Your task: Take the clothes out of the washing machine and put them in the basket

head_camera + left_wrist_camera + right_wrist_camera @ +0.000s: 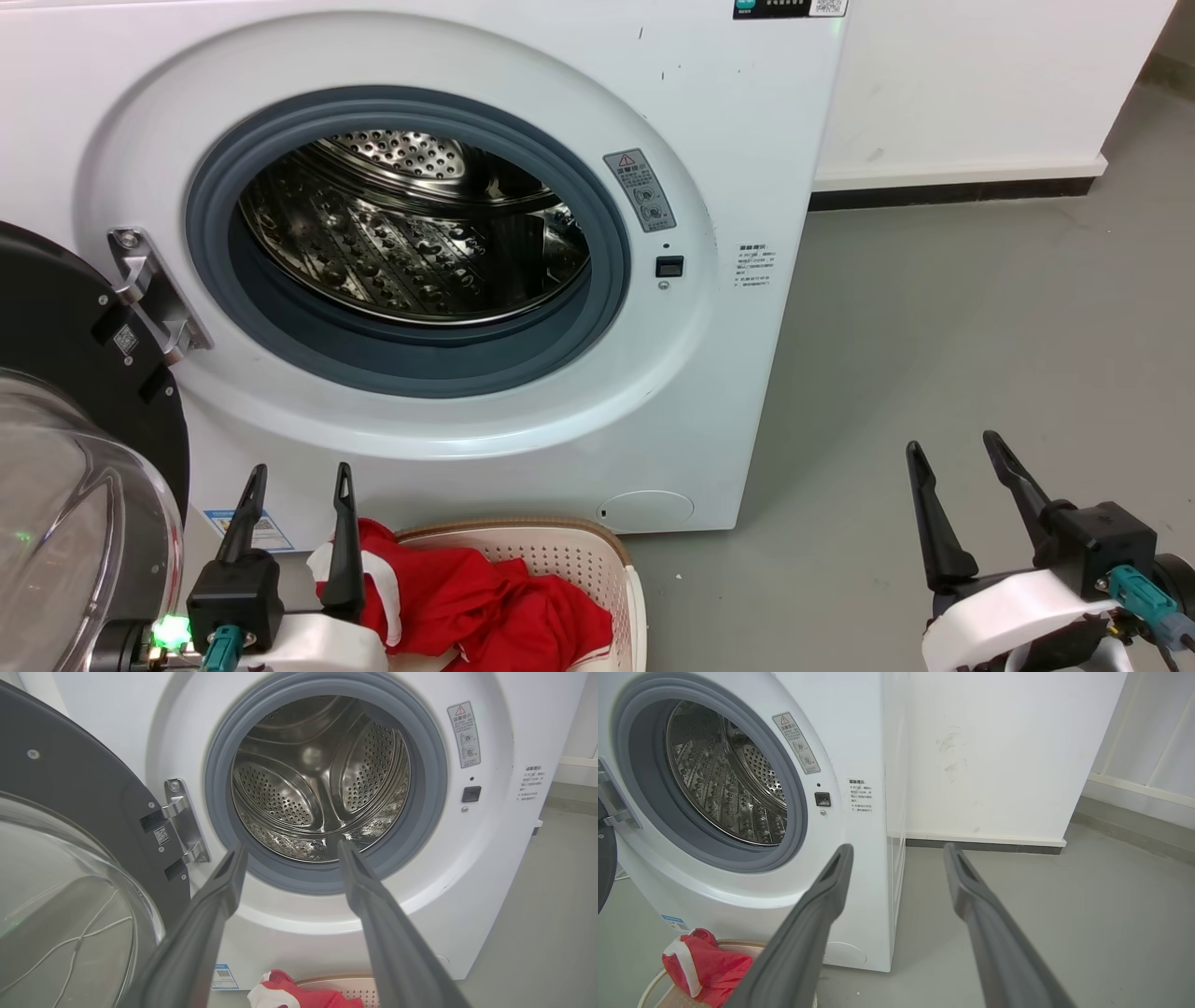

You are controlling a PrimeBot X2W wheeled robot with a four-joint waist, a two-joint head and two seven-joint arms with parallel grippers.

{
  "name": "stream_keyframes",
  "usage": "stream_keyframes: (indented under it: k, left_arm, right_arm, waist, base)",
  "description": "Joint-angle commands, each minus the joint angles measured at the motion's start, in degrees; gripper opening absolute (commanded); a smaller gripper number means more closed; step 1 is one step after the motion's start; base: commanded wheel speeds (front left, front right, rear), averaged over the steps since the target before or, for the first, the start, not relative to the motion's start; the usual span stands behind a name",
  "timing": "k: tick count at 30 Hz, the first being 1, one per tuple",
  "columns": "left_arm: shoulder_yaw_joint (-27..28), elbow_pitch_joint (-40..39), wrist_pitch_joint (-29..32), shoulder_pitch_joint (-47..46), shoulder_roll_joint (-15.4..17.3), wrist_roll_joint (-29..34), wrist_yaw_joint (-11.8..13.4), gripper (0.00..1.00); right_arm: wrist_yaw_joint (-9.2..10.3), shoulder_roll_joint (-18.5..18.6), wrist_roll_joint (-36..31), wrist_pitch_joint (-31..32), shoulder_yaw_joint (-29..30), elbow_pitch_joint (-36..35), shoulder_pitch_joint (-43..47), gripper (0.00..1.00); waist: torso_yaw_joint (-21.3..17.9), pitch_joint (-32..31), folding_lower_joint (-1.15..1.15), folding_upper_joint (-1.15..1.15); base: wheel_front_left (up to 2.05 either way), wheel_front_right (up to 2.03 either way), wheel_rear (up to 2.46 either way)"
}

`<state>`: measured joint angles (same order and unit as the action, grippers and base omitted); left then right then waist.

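The white washing machine [523, 84] stands with its door [65, 448] swung open to the left, and its steel drum [411, 229] holds no fabric that I can see. Red clothes [485, 597], one piece with a white band, lie heaped in the cream basket [597, 555] on the floor below the opening; they also show in the wrist views [289, 994] [703, 963]. My left gripper [299, 471] is open, just left of the basket and above the heap's edge, holding nothing. My right gripper [952, 443] is open over the bare floor at the lower right.
Grey floor [980, 327] stretches to the right of the machine up to a white wall [971, 84] with a dark baseboard. The open door's glass bowl [75, 541] bulges out close beside my left arm.
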<state>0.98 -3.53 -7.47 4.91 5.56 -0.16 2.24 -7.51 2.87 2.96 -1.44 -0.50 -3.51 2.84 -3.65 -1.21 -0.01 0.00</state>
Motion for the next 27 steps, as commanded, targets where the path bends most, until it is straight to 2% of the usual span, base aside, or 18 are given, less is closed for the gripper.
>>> stream_keyframes:
  k: [1,10,27]
  left_arm:
    - [-0.02,-0.63,0.41,0.75,0.20,0.10,0.31,1.00]
    - [-0.46,-2.15,2.15,1.91,0.39,-0.44,0.47,1.00]
    - [-1.17,-1.85,1.66,1.31,0.70,-1.56,0.87,1.00]
  right_arm:
    - [0.04,0.01,0.07,-0.02,-0.01,-0.37,0.78,1.00]
    - [0.04,0.01,0.28,0.20,-0.31,-1.07,1.24,1.00]
    - [0.04,0.01,0.44,0.08,-0.69,-0.88,0.69,1.00]
  waist:
    - [0.13,-0.15,0.01,0.00]
    - [0.49,-0.20,0.01,0.00]
    - [1.34,0.00,0.01,0.00]
  base:
    - [0.00,0.00,0.00]
    - [0.00,0.00,0.00]
    - [0.00,0.00,0.00]
